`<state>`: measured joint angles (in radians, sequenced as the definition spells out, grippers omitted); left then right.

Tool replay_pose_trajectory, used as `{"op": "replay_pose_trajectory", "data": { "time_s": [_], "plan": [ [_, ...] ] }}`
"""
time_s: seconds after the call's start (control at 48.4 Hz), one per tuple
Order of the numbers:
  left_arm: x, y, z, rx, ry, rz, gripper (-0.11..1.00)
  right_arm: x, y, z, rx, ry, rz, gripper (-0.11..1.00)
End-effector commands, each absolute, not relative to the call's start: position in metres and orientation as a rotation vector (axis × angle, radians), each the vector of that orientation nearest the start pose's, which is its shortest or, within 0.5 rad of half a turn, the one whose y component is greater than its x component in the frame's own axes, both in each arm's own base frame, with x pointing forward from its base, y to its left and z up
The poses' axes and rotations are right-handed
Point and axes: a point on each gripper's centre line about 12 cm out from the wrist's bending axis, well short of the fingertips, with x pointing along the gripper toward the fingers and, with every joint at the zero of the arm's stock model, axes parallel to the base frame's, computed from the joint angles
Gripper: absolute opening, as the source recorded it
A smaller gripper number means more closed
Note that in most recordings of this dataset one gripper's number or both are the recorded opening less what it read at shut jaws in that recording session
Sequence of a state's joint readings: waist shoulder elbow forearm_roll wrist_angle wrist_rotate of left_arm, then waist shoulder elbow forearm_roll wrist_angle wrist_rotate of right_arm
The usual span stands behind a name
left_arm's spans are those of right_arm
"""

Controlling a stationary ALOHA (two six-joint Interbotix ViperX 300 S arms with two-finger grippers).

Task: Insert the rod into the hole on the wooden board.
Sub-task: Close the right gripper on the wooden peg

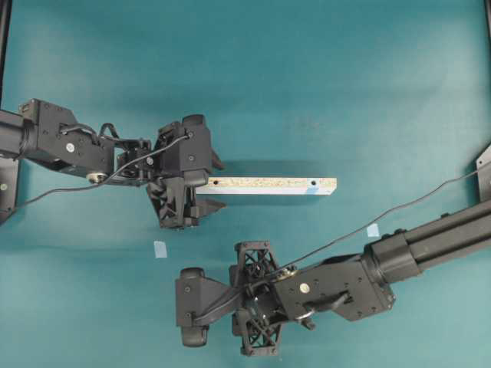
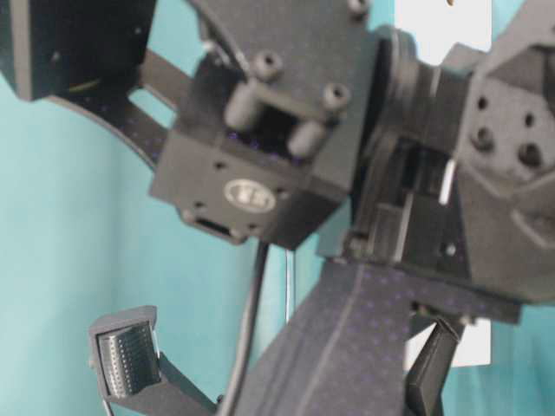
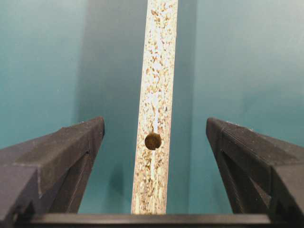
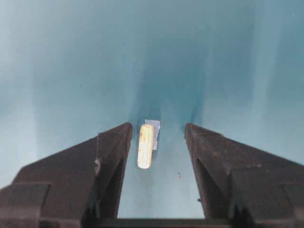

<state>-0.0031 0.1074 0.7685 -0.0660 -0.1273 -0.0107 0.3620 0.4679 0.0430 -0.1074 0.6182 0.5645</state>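
Now | rod (image 4: 145, 146): cream, rounded, lying loose | right gripper (image 4: 157, 142): spread astride | left gripper (image 3: 155, 137): spread wide

The long narrow speckled beige chipboard strip (image 3: 156, 95) looks rough and grainy, the short cream wooden peg (image 4: 145, 146) smooth, the teal tabletop (image 1: 345, 69) matt.

— What lies on the table besides the work pieces?

— The teal table surface (image 1: 307, 69) covers the whole scene. On it I see two small pale-blue tape squares. One tape square (image 1: 160, 248) is in the lower left part of the overhead view.

— And the other?

— The second tape square (image 1: 373, 230) is well apart from it, to the right. Both lie flat on the surface.
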Motion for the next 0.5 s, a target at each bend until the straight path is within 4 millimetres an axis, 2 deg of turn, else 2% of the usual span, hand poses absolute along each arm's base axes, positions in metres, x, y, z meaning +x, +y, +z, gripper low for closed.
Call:
{"op": "replay_pose_trajectory", "data": {
  "time_s": [0.0,0.124,0.269,0.476],
  "plan": [
    [0.3736,-0.0012,0.1157,-0.078,0.721,0.034,1.00,0.4762,0.1767,0.1341,0.195,1.088,0.023,0.52],
    [0.3736,-0.0013,0.1157,-0.076,0.721,0.033,1.00,0.4763,0.1768,0.1327,0.195,1.090,0.023,0.49],
    [0.3733,-0.0013,0.1154,-0.078,0.724,0.034,1.00,0.4762,0.1776,0.1327,0.194,1.088,0.025,0.40],
    [0.3719,-0.0012,0.1141,-0.078,0.728,0.034,1.00,0.4768,0.1770,0.1332,0.196,1.087,0.024,0.39]
  ]
}}
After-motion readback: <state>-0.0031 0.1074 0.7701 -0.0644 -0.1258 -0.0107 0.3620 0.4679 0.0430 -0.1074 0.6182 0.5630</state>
